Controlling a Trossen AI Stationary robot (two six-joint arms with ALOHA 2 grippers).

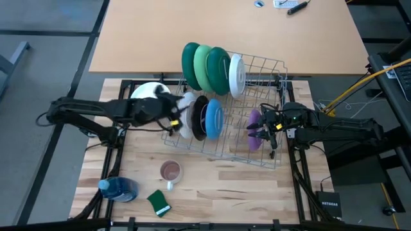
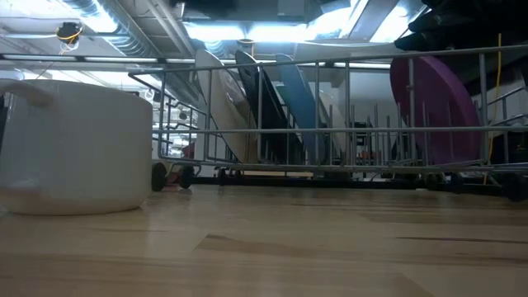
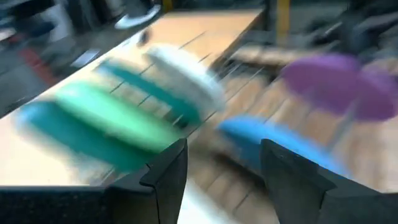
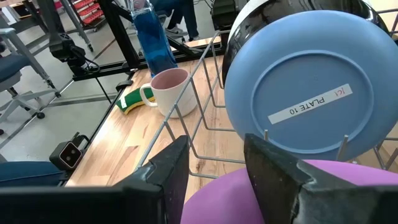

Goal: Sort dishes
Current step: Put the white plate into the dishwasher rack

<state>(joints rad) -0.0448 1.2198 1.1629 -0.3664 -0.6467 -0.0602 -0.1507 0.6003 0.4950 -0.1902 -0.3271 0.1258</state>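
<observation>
A wire dish rack stands mid-table. In its far row stand dark green, light green, dark green and white plates on edge. The near row holds a white, a black and a blue plate; the blue one also shows in the right wrist view. A purple plate stands at the rack's right end. My left gripper is open and empty at the rack's left end. My right gripper is open over the purple plate.
A white plate lies on the table left of the rack. A mug, a blue bottle and a green sponge sit near the front edge. Bare wood lies in front of the rack at the right.
</observation>
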